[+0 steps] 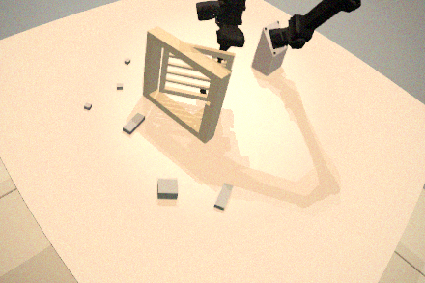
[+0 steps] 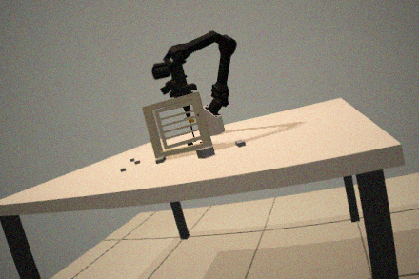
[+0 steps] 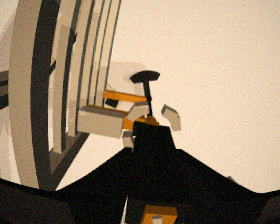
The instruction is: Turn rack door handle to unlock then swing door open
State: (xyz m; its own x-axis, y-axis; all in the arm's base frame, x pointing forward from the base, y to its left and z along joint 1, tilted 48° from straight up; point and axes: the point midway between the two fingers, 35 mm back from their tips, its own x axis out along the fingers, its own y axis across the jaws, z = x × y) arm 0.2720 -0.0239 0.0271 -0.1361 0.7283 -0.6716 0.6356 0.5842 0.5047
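The wooden rack frame (image 1: 152, 64) (image 2: 149, 129) (image 3: 24, 100) stands upright on the table. Its slatted door (image 1: 214, 51) (image 3: 100, 123) stands a little ajar, its handle side swung out of the frame toward the arm. The handle, with orange parts (image 2: 191, 120) (image 3: 125, 96) and a dark stem ending in a dark crosspiece, is on that side. My gripper (image 1: 221, 51) (image 3: 153, 155) points down behind the frame and is shut on the handle. The fingertips stand either side of it in the wrist view. How far the handle is turned is hard to tell.
A grey block (image 1: 167, 187) (image 2: 206, 151) and a flat grey bar (image 1: 223, 196) (image 2: 240, 143) lie in front of the frame. Another bar (image 1: 133, 123) lies near its left foot. Three small cubes lie farther left. The arm's base (image 1: 269, 56) stands behind the frame.
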